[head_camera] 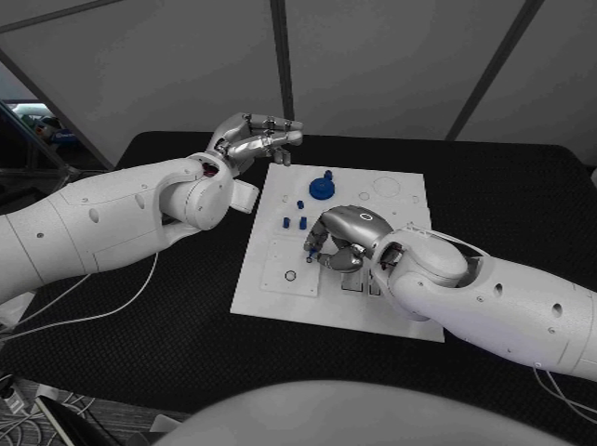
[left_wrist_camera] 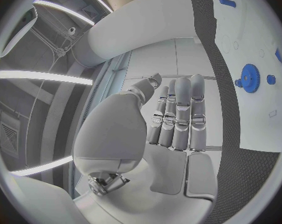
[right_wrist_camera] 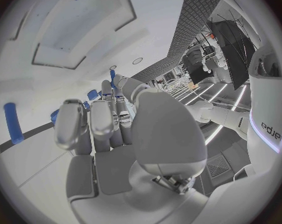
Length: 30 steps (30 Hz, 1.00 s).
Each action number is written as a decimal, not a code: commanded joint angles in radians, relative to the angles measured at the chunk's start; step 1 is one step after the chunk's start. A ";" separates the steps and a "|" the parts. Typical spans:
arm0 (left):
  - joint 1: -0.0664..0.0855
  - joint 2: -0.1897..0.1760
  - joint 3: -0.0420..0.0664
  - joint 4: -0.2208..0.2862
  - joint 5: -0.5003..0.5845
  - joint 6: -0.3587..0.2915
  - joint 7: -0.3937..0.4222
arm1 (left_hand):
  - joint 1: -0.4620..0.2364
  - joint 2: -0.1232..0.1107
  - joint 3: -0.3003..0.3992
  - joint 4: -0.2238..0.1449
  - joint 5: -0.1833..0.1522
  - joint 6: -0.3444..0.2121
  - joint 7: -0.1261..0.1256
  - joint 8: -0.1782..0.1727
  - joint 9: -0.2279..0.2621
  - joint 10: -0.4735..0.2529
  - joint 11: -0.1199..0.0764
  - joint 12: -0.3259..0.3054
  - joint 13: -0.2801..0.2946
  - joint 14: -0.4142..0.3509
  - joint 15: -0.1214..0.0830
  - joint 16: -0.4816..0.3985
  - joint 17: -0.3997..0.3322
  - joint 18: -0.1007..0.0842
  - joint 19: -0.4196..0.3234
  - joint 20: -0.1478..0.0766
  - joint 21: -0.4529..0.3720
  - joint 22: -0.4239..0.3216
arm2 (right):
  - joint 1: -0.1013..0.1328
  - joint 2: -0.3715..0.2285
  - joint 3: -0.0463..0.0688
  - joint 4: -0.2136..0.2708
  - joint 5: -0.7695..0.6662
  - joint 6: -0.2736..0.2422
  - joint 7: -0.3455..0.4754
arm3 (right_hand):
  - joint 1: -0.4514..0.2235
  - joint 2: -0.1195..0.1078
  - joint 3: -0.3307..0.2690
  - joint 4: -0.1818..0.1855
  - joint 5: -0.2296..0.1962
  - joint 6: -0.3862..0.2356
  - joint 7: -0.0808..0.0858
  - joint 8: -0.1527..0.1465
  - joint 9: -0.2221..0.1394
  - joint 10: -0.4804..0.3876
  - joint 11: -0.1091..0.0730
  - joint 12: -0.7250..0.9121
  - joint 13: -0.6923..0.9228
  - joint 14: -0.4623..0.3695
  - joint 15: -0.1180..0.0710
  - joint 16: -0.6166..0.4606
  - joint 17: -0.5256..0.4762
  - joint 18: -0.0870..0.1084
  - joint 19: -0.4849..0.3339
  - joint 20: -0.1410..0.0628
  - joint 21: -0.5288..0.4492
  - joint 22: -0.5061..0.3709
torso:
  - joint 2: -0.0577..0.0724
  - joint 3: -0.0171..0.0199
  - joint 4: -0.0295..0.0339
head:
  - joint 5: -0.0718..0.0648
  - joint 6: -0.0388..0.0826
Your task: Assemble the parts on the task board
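The white task board (head_camera: pixel 274 290) lies mid-table. A blue gear (head_camera: pixel 323 190) stands near its far edge, with small blue pegs (head_camera: pixel 292 222) just nearer. My right hand (head_camera: pixel 341 240) hangs over the board's middle, fingertips well above its surface beside a small blue piece (head_camera: pixel 308 253). In the right wrist view blue pieces (right_wrist_camera: pixel 91 94) sit right at the fingertips, and whether one is pinched is hidden; a blue peg (right_wrist_camera: pixel 13 123) lies apart on the board. My left hand (head_camera: pixel 256 137) is raised off the board's far left corner, fingers (left_wrist_camera: pixel 181 114) straight and holding nothing. The gear (left_wrist_camera: pixel 249 77) is to the right of it.
The black table (head_camera: pixel 513 186) surrounds the board, with bare room on the right and near sides. Grey slotted fixtures (head_camera: pixel 356 284) sit on the board under my right wrist. Loose cables (head_camera: pixel 58 316) hang off the table's near left.
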 commanded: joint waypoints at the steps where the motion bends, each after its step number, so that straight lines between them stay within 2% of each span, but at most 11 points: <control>1: 0.002 -0.002 0.001 0.004 0.004 0.012 0.003 | -0.005 0.009 -0.006 0.002 0.004 -0.006 0.003 -0.004 -0.002 -0.005 -0.002 0.003 0.001 -0.003 0.004 -0.004 -0.002 -0.024 0.001 0.006 -0.003 -0.001 | 0.001 0.003 0.000 -0.003 -0.015 0.015 0.000 | -0.001 0.006 -0.002 -0.005 0.006 0.001 0.003 0.001 0.001 0.006 0.003 -0.005 0.001 0.013 -0.004 0.005 0.000 -0.009 0.004 0.003 0.003 0.002 | 0.000 0.0001 0.0004 | 0.001 -0.002; 4: 0.002 -0.003 0.001 0.005 0.004 0.012 0.003 | -0.005 0.009 -0.006 0.002 0.004 -0.006 0.003 -0.004 -0.002 -0.005 -0.002 0.003 0.001 -0.003 0.004 -0.004 -0.002 -0.024 0.001 0.006 -0.003 -0.001 | 0.000 0.007 0.000 -0.006 -0.017 0.018 0.000 | -0.001 0.006 -0.002 -0.005 0.006 0.001 0.003 0.001 0.001 0.006 0.003 -0.005 0.001 0.013 -0.004 0.005 0.000 -0.009 0.004 0.003 0.003 0.002 | -0.001 0.0001 0.0005 | 0.003 -0.006; 30: 0.002 -0.006 0.001 0.009 0.004 0.014 -0.001 | -0.004 0.010 -0.007 0.002 0.004 -0.008 0.004 -0.004 -0.001 -0.008 -0.001 0.005 0.002 -0.003 0.005 -0.004 -0.002 -0.024 0.002 0.007 -0.004 -0.001 | -0.003 0.022 -0.005 -0.023 -0.036 0.067 -0.002 | -0.003 0.007 -0.003 -0.005 0.008 0.000 0.003 0.001 0.002 0.005 0.004 -0.006 0.001 0.013 -0.004 0.004 -0.002 -0.009 0.003 0.003 0.002 0.000 | -0.001 -0.0007 -0.0004 | 0.006 -0.011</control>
